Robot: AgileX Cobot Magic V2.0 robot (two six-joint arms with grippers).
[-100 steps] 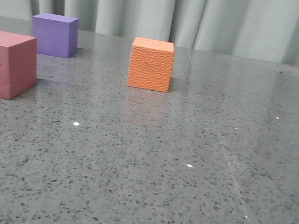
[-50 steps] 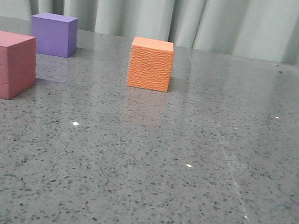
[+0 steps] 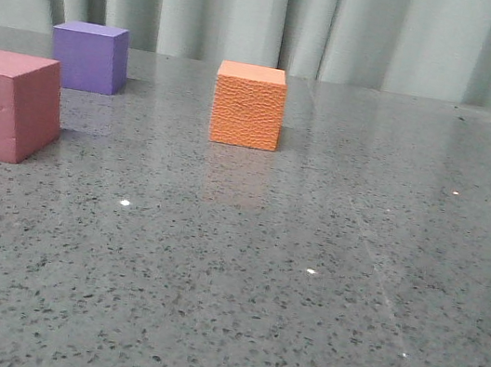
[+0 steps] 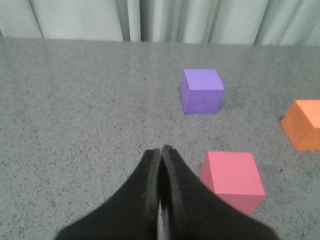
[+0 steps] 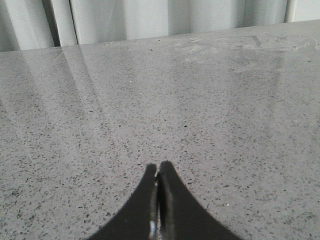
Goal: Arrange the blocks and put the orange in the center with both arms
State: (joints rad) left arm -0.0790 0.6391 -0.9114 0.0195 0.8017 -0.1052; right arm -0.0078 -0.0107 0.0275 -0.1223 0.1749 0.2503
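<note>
A wide, polished grey speckled stone bench [image 3: 323,281] carries everything, its glossy top mirroring the pale pleated curtain [image 3: 255,11] that hangs along its far edge. Three foam cubes of similar size stand on it, each flat on one face and apart from the others. The dusty pink-red foam cube [image 3: 6,104] sits nearest on the left in the front view, smooth-sided with a faint seam across its front. The orange foam cube [image 3: 248,105] stands further back near the middle, its front face pebbled like leather, its top paler, sharp-edged and upright. The purple foam cube [image 3: 89,56] is furthest back on the left, matte and smooth.

The left gripper [image 4: 160,151] has black, pointed, claw-like fingers pressed together, holding nothing; the pink-red cube lies just beside their tips, the purple cube beyond, the orange cube well off to the side at the frame edge. The right gripper [image 5: 158,168] likewise has its black fingers closed together over bare bench, no cube near them.
</note>
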